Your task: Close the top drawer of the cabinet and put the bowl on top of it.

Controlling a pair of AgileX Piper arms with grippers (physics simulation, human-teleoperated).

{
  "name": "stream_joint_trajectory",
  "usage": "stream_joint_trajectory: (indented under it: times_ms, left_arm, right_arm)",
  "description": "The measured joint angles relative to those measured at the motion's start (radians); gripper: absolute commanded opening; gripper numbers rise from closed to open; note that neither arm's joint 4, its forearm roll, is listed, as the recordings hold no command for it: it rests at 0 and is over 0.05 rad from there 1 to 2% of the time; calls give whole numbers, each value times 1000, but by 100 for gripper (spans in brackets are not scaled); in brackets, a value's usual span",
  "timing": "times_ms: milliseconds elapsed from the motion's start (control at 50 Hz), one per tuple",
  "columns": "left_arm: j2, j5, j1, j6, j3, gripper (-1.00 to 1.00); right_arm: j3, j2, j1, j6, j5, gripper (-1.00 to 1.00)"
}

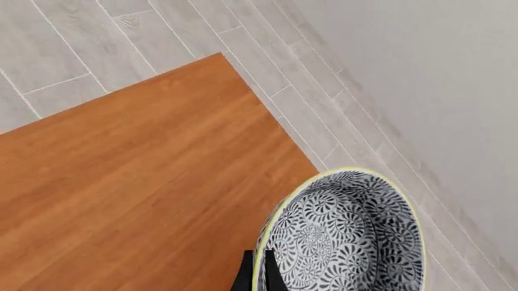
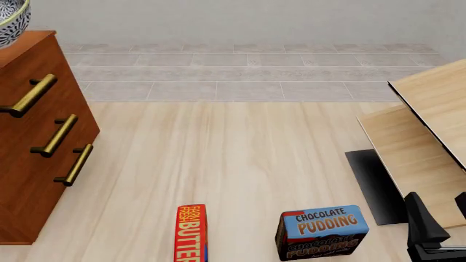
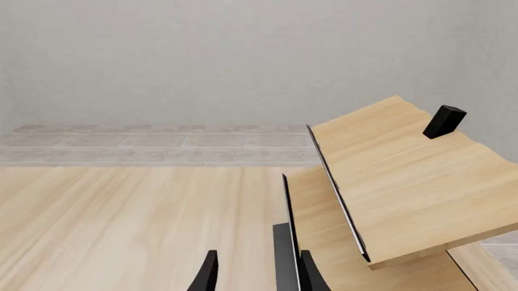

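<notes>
The bowl [image 1: 348, 242], white with a dense dark floral pattern and a yellowish rim, is over the far edge of the cabinet's top [image 1: 137, 176]. My left gripper [image 1: 257, 270] is shut on the bowl's rim, one finger inside and one outside. In the front view the bowl [image 2: 11, 22] shows at the upper left above the cabinet [image 2: 29, 180]; I cannot tell whether it rests on the cabinet. The top drawer [image 2: 29, 95] sits flush with the two lower fronts. My right gripper [image 2: 440, 210] is open and holds nothing, low at the right, away from the cabinet.
A butter box [image 2: 191, 233] and a chocolate pudding box [image 2: 322, 232] lie on the near table. Pale wood boards [image 2: 429, 125] slope at the right over a dark mat [image 2: 375, 185]. Grey tiled floor and a wall lie beyond.
</notes>
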Motion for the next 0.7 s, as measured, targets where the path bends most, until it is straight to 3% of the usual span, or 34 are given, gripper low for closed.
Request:
stream_joint_trajectory:
  times_ms: [320, 700]
  left_arm:
    - [-6, -46, 60, -6, 65, -100]
    - [15, -58, 114, -8, 66, -100]
  right_arm:
    - [0, 0, 0, 0, 0, 100]
    - [0, 0, 0, 0, 0, 100]
